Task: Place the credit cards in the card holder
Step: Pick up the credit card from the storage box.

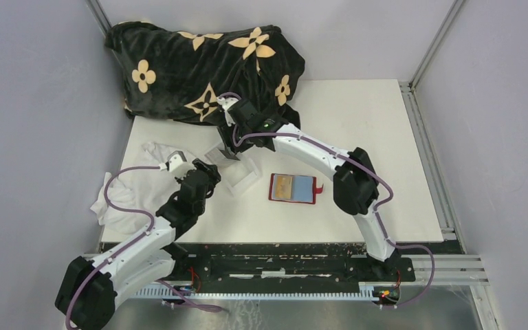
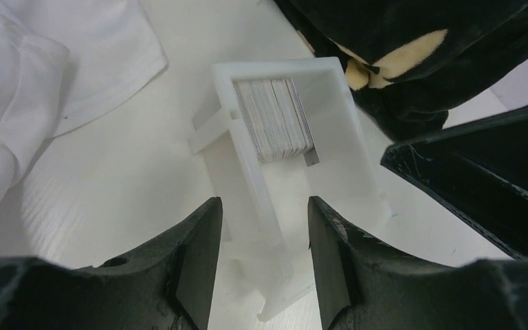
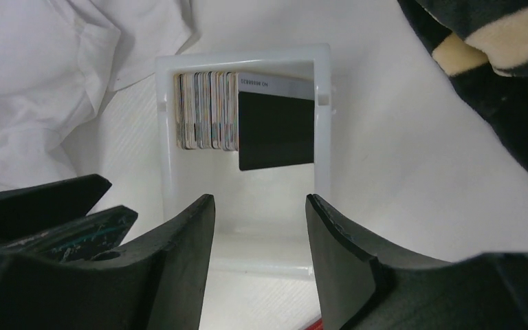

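Note:
A stack of credit cards [image 2: 275, 120] stands on edge in a clear plastic box [image 1: 242, 177]. In the right wrist view one card [image 3: 275, 130] with a dark face leans apart from the stack [image 3: 206, 113]. The red card holder [image 1: 272, 187] lies open to the right of the box, with an orange card [image 1: 283, 186] and a light blue card [image 1: 304, 187] in it. My left gripper [image 2: 265, 206] is open, its fingers either side of the box's near end. Over the box from the far side, my right gripper [image 3: 260, 203] is open and holds nothing.
A black blanket with tan flowers [image 1: 206, 69] is heaped at the table's back left, close behind the box. A crumpled white cloth [image 1: 134, 185] lies on the left beside my left arm. The two grippers face each other closely across the box.

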